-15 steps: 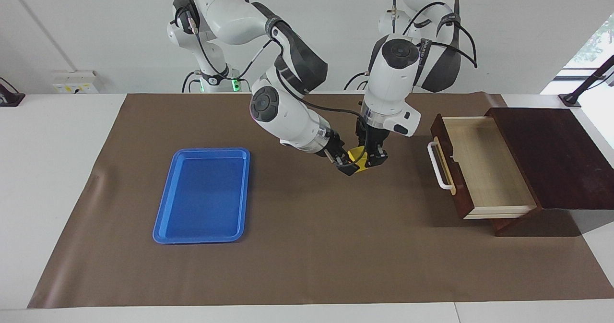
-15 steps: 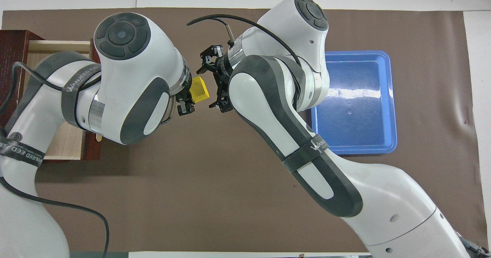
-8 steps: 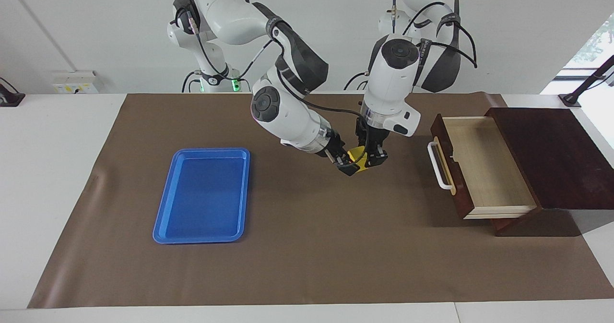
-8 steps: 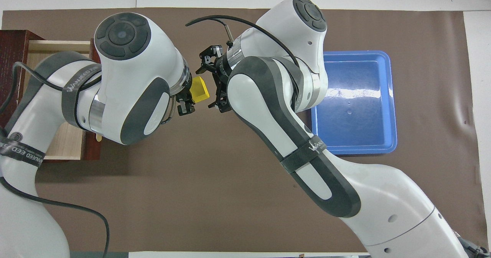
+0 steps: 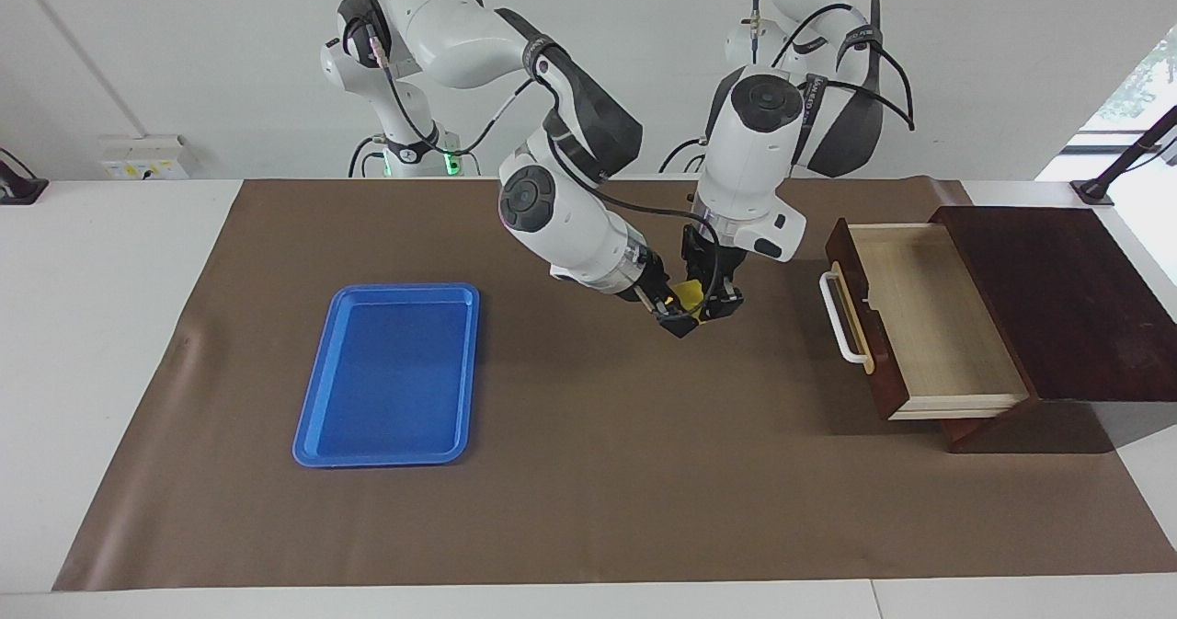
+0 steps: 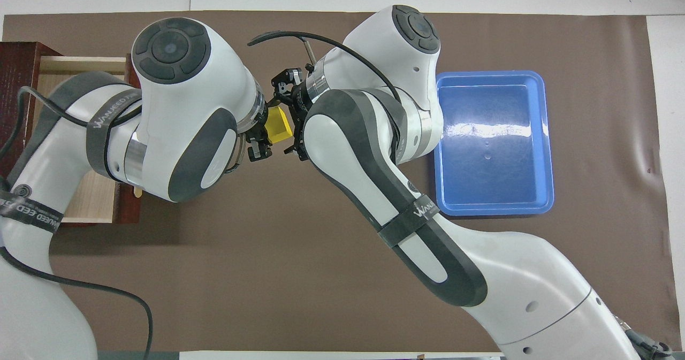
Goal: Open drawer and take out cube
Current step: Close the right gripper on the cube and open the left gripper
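Observation:
The yellow cube (image 5: 690,293) (image 6: 279,126) hangs in the air over the brown mat, between the drawer and the blue tray. My left gripper (image 5: 711,304) (image 6: 262,135) comes down from above and is shut on the cube. My right gripper (image 5: 671,312) (image 6: 289,116) comes in slantwise from the tray's side, open, with its fingers standing on either side of the cube. The drawer (image 5: 929,325) (image 6: 93,205) is pulled out of its dark wooden box (image 5: 1057,297) (image 6: 18,60). Its pale inside shows nothing in it, and its white handle (image 5: 841,317) faces the grippers.
A flat blue tray (image 5: 315,389) (image 6: 548,135) lies on the brown mat (image 5: 598,472) toward the right arm's end of the table. In the overhead view the left arm covers much of the drawer.
The right arm has moved in toward the left gripper, and its open fingers now straddle the cube. The left gripper and the cube have stayed in place.

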Controlling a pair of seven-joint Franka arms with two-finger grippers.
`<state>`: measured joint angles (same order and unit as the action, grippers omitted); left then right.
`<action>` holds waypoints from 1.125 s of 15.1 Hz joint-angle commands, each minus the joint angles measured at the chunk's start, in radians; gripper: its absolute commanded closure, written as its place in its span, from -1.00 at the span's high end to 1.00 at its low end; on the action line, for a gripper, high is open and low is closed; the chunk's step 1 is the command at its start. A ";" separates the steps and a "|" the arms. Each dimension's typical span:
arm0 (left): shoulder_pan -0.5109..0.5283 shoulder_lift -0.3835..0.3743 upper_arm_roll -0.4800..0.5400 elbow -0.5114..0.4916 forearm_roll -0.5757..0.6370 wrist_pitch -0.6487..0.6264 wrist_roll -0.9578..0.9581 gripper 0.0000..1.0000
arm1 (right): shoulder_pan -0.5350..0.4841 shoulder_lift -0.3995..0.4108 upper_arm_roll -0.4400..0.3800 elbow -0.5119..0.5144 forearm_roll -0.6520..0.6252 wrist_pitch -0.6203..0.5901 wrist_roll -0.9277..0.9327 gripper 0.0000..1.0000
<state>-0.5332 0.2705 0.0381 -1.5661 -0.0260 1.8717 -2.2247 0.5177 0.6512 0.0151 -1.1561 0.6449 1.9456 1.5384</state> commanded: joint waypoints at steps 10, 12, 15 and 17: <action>-0.021 -0.004 0.013 -0.008 0.015 0.015 -0.019 -1.00 | -0.001 -0.002 -0.003 -0.010 -0.022 0.016 0.039 0.01; -0.021 -0.004 0.014 -0.008 0.015 0.017 -0.019 -1.00 | -0.004 -0.004 -0.003 -0.011 -0.022 0.015 0.039 -0.64; -0.021 -0.004 0.013 -0.008 0.015 0.017 -0.019 -1.00 | -0.005 -0.004 -0.003 -0.010 -0.022 0.015 0.035 -1.00; -0.021 -0.004 0.014 -0.008 0.015 0.017 -0.019 -1.00 | -0.007 -0.004 -0.003 -0.010 -0.022 0.018 0.035 -1.00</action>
<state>-0.5412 0.2712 0.0384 -1.5675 -0.0225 1.8737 -2.2273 0.5159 0.6521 0.0080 -1.1574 0.6431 1.9558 1.5571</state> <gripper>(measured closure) 0.441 0.436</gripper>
